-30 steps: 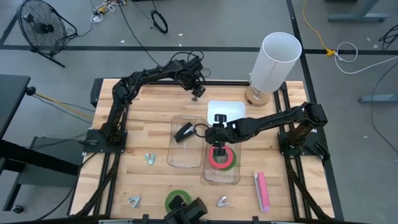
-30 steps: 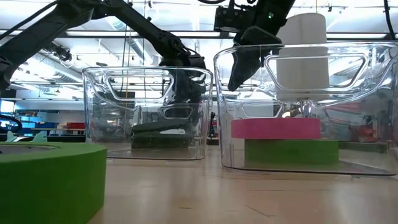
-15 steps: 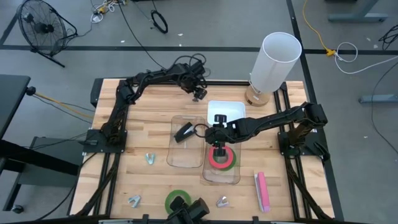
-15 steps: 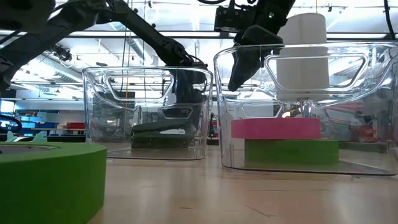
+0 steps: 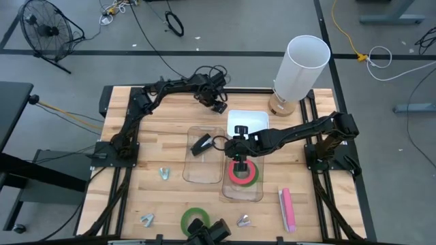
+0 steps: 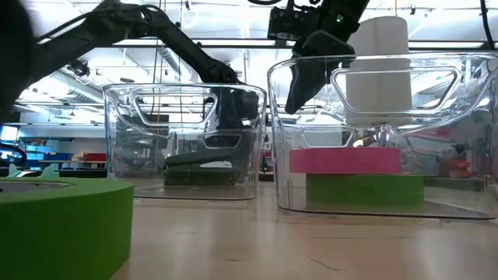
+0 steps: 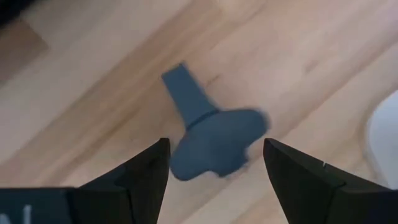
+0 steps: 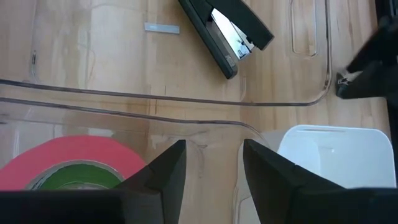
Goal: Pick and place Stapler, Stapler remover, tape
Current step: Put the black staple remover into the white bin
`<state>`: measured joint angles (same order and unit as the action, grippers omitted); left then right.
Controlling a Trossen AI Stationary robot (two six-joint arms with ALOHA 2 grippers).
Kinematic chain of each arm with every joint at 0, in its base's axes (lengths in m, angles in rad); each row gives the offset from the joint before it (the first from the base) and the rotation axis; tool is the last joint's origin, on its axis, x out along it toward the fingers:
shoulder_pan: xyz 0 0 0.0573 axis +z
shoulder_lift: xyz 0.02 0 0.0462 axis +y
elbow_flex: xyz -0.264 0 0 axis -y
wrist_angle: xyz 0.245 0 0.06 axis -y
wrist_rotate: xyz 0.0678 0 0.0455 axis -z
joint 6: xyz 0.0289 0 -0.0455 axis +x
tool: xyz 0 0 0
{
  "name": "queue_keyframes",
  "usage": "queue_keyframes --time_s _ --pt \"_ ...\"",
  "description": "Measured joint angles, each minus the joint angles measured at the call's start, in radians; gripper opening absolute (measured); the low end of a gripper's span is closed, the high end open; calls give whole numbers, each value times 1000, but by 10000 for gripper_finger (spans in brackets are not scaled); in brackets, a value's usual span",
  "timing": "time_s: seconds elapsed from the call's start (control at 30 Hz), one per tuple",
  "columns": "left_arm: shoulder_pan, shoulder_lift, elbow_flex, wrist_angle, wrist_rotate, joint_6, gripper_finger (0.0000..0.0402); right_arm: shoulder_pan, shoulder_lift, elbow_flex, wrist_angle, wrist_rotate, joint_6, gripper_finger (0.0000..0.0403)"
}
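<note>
A black stapler [image 5: 201, 144] lies in the left clear bin [image 5: 204, 175]. A red-pink tape roll [image 5: 243, 171] lies flat on a green roll [image 6: 364, 189] in the right clear bin [image 5: 242, 192]. Another green roll [image 5: 194, 218] lies flat near the table's near edge. My right gripper [image 5: 238, 158] hangs open and empty over the right bin, above the red-pink roll [image 8: 68, 155]. My left gripper [image 5: 219, 106] is open at the table's far side. Its fingers stand on either side of a dark grey T-shaped object [image 7: 211, 143] on the wood, apart from it.
An empty white tray [image 5: 255, 121] lies beyond the right bin. A tall white cylinder [image 5: 303, 68] stands at the far right. Three small metal staple removers [image 5: 164, 174] [image 5: 147, 219] [image 5: 243, 220] and a pink bar [image 5: 287, 207] lie on the near half.
My left arm has come down toward the table at its far side, and its gripper has sunk a little there. My right gripper has kept still over the right bin.
</note>
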<state>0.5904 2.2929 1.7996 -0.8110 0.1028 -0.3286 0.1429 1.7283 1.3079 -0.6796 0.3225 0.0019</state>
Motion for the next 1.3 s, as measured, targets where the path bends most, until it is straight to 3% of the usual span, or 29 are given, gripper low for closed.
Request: queue_keyframes --time_s 0.17,0.27,0.4,0.43,0.87,1.3 --pt "-1 -2 9 30 -2 22 239 0 0 0 1 0 -3 162" --pt "8 -2 7 24 -26 25 168 0 0 0 2 0 -3 162" --pt "16 -2 8 21 -59 52 33 0 0 0 3 0 -3 162" --pt "16 -2 8 18 -71 56 21 0 0 0 3 0 -3 162" --pt "-14 -39 6 -111 -89 88 10 0 0 0 7 1 -11 162" --pt "-90 -264 7 -350 -114 103 9 0 0 0 6 1 -6 162"
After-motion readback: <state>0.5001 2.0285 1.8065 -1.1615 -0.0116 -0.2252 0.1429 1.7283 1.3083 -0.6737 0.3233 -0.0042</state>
